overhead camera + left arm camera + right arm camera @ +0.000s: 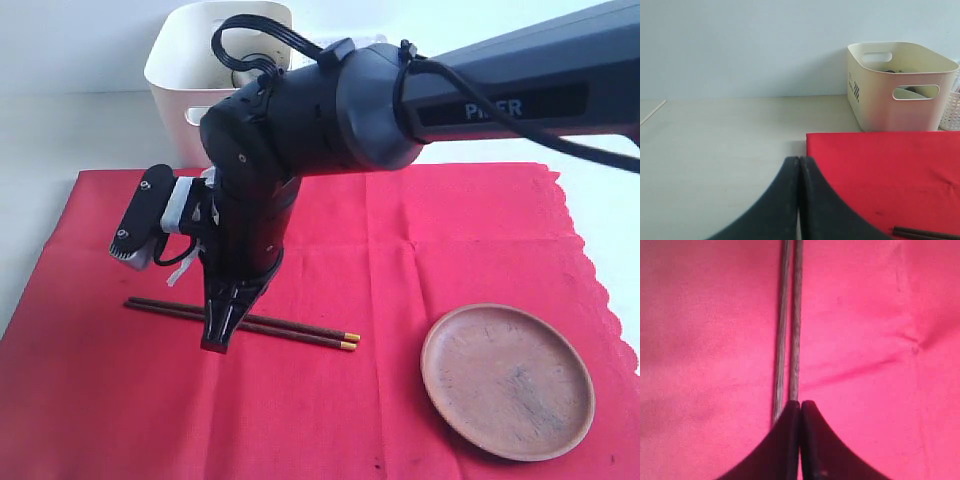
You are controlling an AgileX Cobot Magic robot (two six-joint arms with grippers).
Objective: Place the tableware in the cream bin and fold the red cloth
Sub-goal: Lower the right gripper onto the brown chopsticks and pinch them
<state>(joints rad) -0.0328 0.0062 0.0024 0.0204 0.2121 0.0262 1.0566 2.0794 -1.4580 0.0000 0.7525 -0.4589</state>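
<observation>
The red cloth (420, 250) lies spread flat on the pale table. The brown chopsticks with yellow tips (300, 331) lie side by side on its left half. My right gripper (218, 345) reaches across the middle and points straight down, its shut tips right over the chopsticks (790, 315); nothing shows between the jaws. A round wooden plate (507, 380) sits on the cloth at the front right. The cream bin (200, 60) stands behind the cloth. My left gripper (799, 159) is shut and empty, over the table by the cloth's edge (890, 170). It does not show in the exterior view.
A white lattice basket (954, 110) stands just beside the cream bin (900, 85). Bare pale tabletop (715, 140) stretches beyond the cloth's edge. The right arm's dark body (320, 110) hides much of the cloth's back left part.
</observation>
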